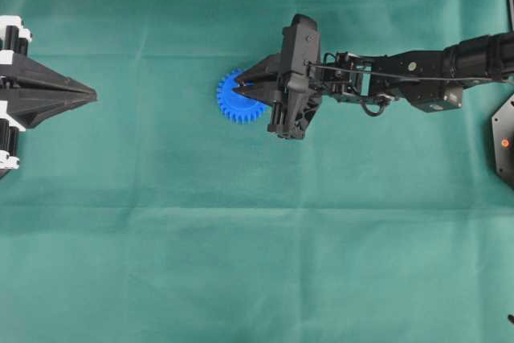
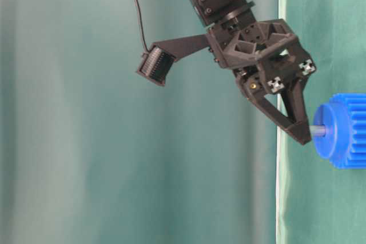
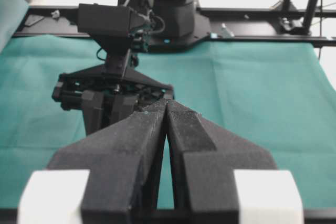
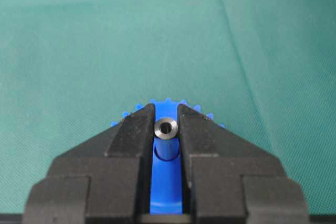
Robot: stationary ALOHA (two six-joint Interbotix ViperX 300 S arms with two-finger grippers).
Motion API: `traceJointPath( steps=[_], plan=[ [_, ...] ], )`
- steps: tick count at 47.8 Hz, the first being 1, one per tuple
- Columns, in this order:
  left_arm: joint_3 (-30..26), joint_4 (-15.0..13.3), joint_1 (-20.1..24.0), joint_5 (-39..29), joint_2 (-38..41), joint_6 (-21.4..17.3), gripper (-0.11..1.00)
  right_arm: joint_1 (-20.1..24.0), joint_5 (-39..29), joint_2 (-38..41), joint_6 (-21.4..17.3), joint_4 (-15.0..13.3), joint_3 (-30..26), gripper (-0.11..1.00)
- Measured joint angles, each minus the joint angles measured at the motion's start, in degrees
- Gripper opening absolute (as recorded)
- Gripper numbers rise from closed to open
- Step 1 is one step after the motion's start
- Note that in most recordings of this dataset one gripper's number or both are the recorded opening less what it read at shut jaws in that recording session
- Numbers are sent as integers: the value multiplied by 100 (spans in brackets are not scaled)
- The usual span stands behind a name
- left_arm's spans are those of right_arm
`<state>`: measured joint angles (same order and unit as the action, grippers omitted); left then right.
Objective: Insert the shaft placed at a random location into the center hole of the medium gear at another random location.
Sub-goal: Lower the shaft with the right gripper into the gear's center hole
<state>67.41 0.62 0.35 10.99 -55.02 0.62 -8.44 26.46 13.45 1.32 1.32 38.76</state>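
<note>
From overhead, the right gripper and its black arm cover the right half of the bright blue round plastic gear, so its hub and center hole are hidden there, and the pin cannot be made out at all. The table-level view is turned on its side and cuts the gear off at the right edge. In the left wrist view the gear is out of sight behind that gripper's own dark fingers, and the center hole's dark rim shows around the shaft's base in the right wrist view.

The right gripper's jaws are nearly closed, clamped on the small silvery-grey metal shaft, which stands upright between the fingertips with its hollow end facing the right wrist camera. Seen from table level, the shaft reaches from the fingertips to the middle of the gear's raised blue hub and meets it; how deep it sits cannot be told.

The left gripper rests at the left edge of the green-clothed table, well apart from the gear, its jaws pressed together and holding nothing.
</note>
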Motion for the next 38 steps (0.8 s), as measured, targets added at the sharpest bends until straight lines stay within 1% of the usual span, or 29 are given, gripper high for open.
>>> traceJointPath(
  steps=[38],
  plan=[
    [0,0,0,0,9,0,0,0,105,220,-9,9,-18,13]
  ],
)
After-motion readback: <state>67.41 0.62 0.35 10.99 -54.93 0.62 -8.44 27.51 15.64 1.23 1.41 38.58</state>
